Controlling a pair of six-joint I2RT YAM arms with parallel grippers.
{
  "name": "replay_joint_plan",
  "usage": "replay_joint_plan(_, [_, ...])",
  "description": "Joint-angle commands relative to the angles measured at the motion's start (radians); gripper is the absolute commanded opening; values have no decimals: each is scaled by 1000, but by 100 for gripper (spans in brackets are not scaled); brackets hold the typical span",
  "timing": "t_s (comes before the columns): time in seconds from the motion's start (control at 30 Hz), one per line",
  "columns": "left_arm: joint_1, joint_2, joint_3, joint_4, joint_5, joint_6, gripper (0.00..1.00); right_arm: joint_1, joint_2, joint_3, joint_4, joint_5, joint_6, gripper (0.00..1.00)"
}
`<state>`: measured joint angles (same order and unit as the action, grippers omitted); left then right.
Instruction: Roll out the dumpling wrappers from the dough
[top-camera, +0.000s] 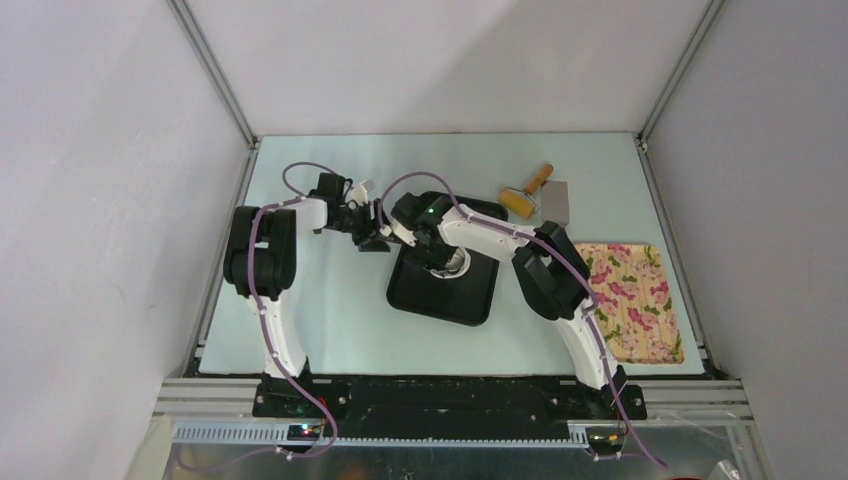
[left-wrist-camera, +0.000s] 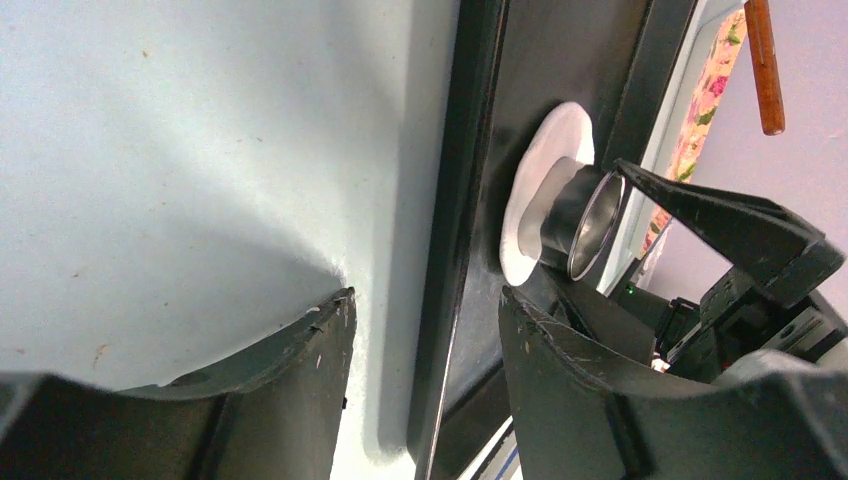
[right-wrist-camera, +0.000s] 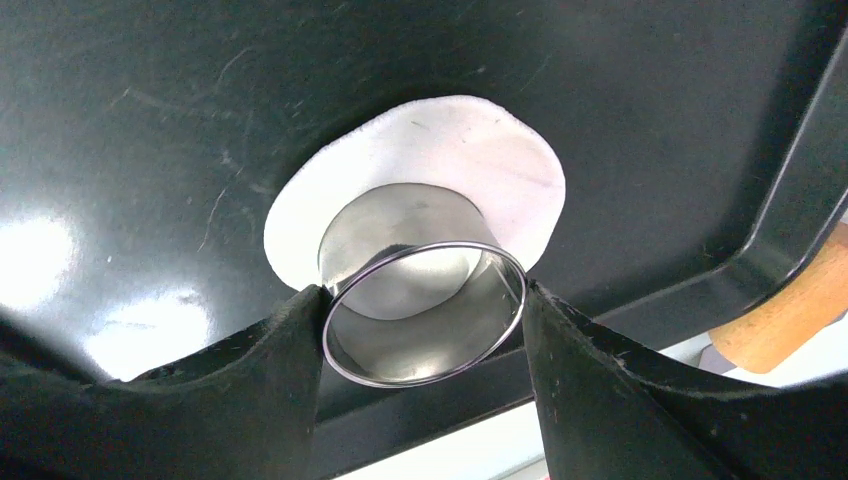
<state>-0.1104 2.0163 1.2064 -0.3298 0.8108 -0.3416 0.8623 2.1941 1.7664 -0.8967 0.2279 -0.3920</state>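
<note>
The dough (right-wrist-camera: 440, 150) lies near the middle of the black tray (right-wrist-camera: 180, 110), directly beneath the right gripper (right-wrist-camera: 423, 293). That gripper is clamped on a steel cup (right-wrist-camera: 400, 350) whose lower end stands on the dough. The cup sits toward one side of the dough, so a wider crescent of white shows beyond it than beside the fingers.

The dough is pressed into a thin, roughly round sheet, matt white, with a slightly ragged edge on one side and faint creases across its surface. The cup is a short, thin-walled cylinder of polished metal, open at the top with a bright rim. The tray is glossy black with fine scratches, a raised rim and rounded corners.

The left gripper (left-wrist-camera: 425, 297) hangs at the tray's left edge with its dark fingers spread, the rim running between them; as far as I can see it grips nothing. Just beyond the tray's far right corner lie a wooden-handled roller (top-camera: 522, 197) and a grey scraper (top-camera: 557, 201), and to the tray's right is a flowered mat (top-camera: 632, 300)
</note>
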Motion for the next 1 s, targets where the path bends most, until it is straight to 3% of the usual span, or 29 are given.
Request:
replay_joint_plan(0.0, [7, 21, 8, -4, -60, 14, 61, -34, 116, 4, 120, 5, 101, 7])
replay_joint_plan(0.37, [9, 24, 10, -5, -56, 13, 61, -3, 68, -30, -22, -351, -34, 7])
replay_joint_plan(0.43, [9, 23, 10, -3, -56, 13, 61, -7, 73, -17, -10, -336, -14, 7])
replay_joint_plan(0.53, [8, 22, 9, -5, -58, 14, 61, -20, 104, 9, 40, -117, 31, 7])
replay_joint_plan(0.67, [9, 21, 8, -5, -58, 13, 61, -61, 145, 85, 25, -3, 92, 4])
replay_joint_plan(0.97, [9, 23, 10, -4, -56, 15, 61, 54, 49, -99, 37, -238, -48, 5])
